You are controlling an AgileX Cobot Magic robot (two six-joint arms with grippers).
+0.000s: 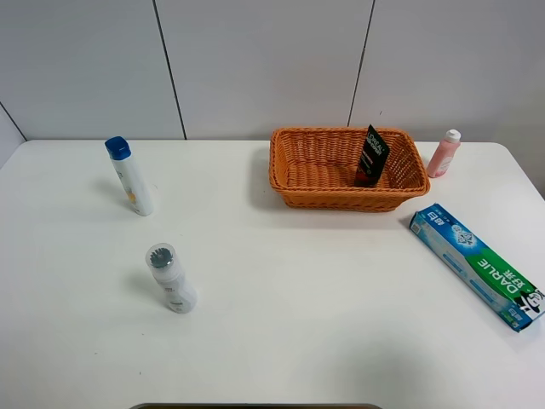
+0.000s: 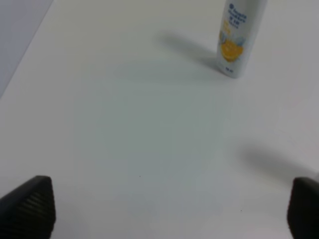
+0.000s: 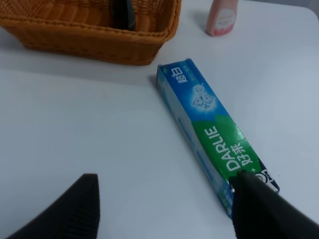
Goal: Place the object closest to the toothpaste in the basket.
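The black tube stood leaning inside the wicker basket. The Darlie toothpaste box lay flat on the white table, near the basket. The left gripper stood wide apart and the right gripper part open, both holding nothing.

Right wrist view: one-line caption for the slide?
Open right tool over the toothpaste box, beside the wicker basket holding a black item, pink bottle behind.
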